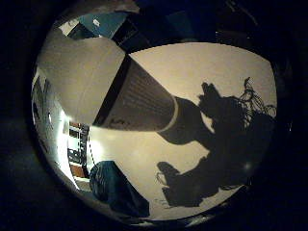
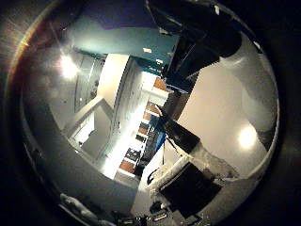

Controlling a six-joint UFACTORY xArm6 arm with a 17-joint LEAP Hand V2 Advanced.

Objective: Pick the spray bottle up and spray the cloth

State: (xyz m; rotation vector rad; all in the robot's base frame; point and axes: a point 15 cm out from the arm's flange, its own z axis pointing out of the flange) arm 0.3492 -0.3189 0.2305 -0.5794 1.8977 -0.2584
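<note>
Bottle (image 1: 120, 96) fills the frame's upper left, close to the palm, long axis slanting down-right toward the pale tabletop (image 1: 216, 77). Cloth (image 1: 115, 187) lies lower left. Fingers' state: cannot tell.

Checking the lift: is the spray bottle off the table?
Probably not: the spray bottle meets its own shadow on the table; actual contact is unclear.

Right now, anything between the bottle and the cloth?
Nothing visible. The spray bottle fills much of the little finger side view, so it is close to the palm. The dark cloth lies on the table. Between them there is only bare tabletop and shadow.
</note>
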